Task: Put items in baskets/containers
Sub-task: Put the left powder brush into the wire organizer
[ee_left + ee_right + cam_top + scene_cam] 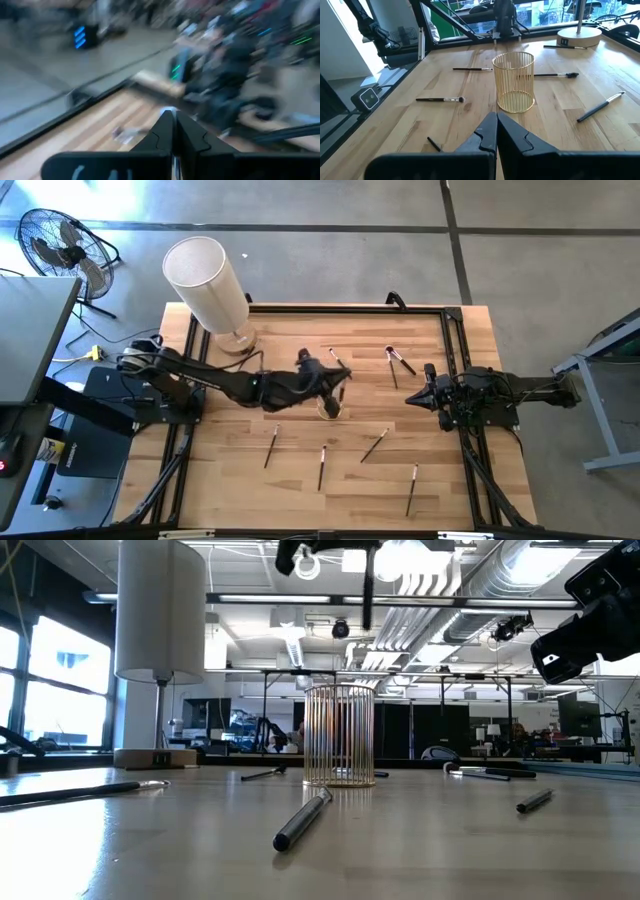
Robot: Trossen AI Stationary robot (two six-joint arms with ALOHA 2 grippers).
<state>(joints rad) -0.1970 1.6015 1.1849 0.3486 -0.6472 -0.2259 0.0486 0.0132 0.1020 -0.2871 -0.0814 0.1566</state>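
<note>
While the left claw (172, 120) hangs over the middle of the table (230, 480), closed on a dark brush (368, 590), that brush points straight down with its long axis upright, above the cup (514, 82) and clear of its rim. The one cup, made of thin golden upright wires, stands at the table's centre, and nothing shows inside it.

The high view shows seven more brushes lying flat. Four lie in the band between the cup and the front edge, the edge beside the low camera. The left one (270, 447), the middle one (322, 468) and the right one (412, 488) run roughly front to back, and a fourth (374, 445) lies on a diagonal. Two crossed brushes (398, 362) lie toward the back right. One short diagonal brush (337, 362) lies just behind the cup.

The right claw (496, 120) is shut and empty, and it waits well above the table at the right edge, pointing at the cup.

A tall white cylinder (208, 280) fills the back left corner. The front left part of the table is open wood.
</note>
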